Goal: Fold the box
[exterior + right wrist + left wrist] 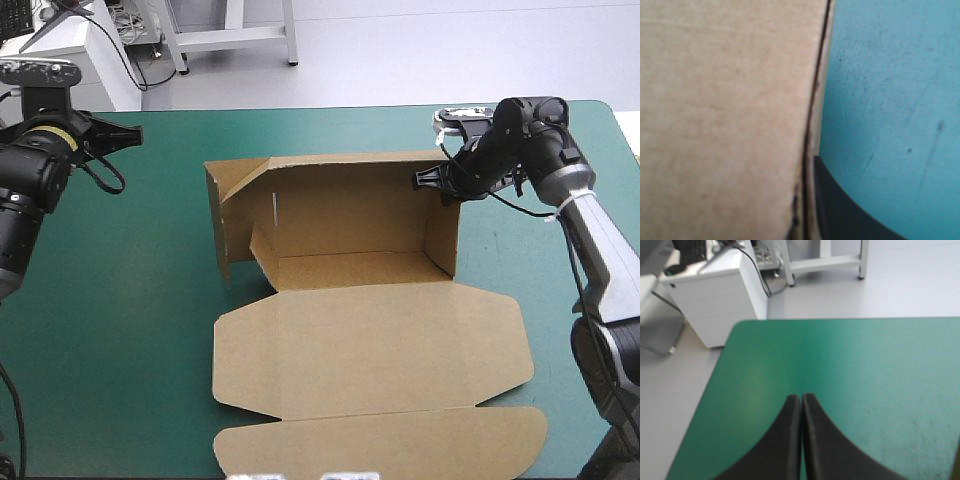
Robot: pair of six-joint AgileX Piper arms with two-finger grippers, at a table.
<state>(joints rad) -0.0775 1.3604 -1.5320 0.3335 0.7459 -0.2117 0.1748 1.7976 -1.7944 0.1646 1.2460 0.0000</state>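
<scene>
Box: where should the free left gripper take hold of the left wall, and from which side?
The left wall's free top edge, from above on the table's left side. The wall stands nearly upright, splayed outward, its thin edge bare, so a pinch fits over it. The left gripper, now shut, must open first.

High: from above and behind, facing forward and down over the whole tabletop (120, 300). Left wrist: along the left end effector (801, 399) toward the same tabletop's far-left corner. Right wrist: tight against a wall of the box (720, 120).
</scene>
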